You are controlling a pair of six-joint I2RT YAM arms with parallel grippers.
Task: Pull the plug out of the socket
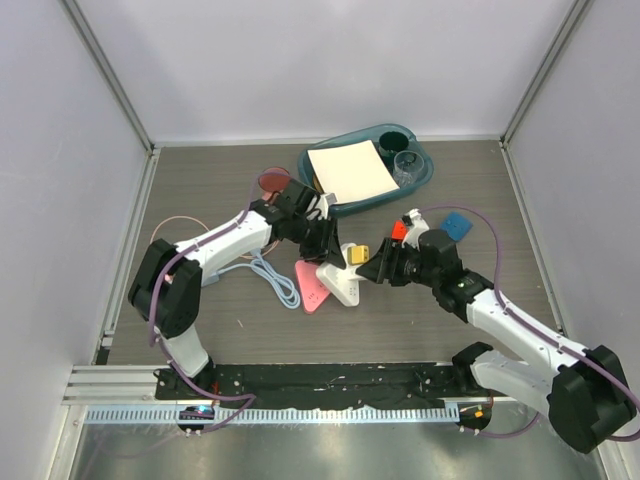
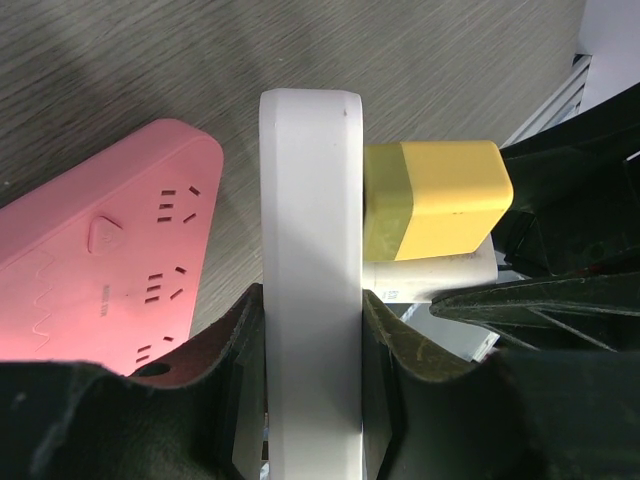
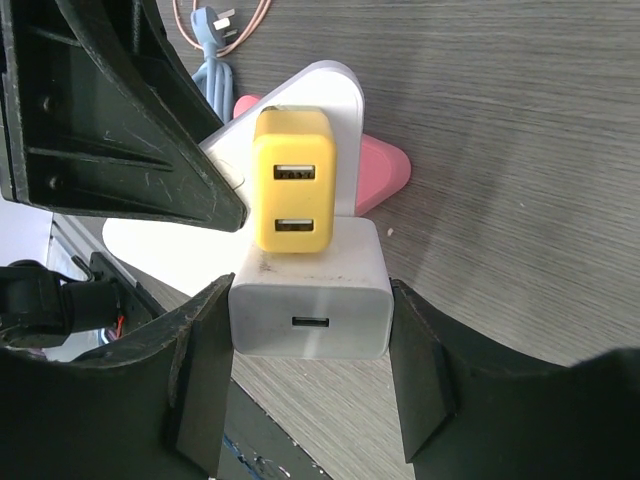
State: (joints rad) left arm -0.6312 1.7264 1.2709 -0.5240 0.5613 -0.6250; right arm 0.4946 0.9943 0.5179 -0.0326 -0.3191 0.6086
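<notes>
Both jaws hold tight: left jaws the white socket (image 2: pixel 310 250), right jaws the white plug (image 3: pixel 310 300).

Top view: bright, flat, diffuse light from above. Soft short shadows lie under the arms on the table (image 1: pixel 200 190), with a dull sheen on the metal rail (image 1: pixel 300 440) at 6 o'clock. Focus is sharp.

Left wrist: white socket board (image 2: pixel 310 250) near clipping. Left fingers (image 2: pixel 200 400) are dark with little detail at 6 o'clock. Table dimmer toward 11 o'clock, grain slightly soft.

Right wrist: yellow adapter (image 3: pixel 292 190) and white adapter (image 3: pixel 310 300) crisp, evenly lit. Right fingers (image 3: pixel 200 380) near-black at 6 o'clock.
</notes>
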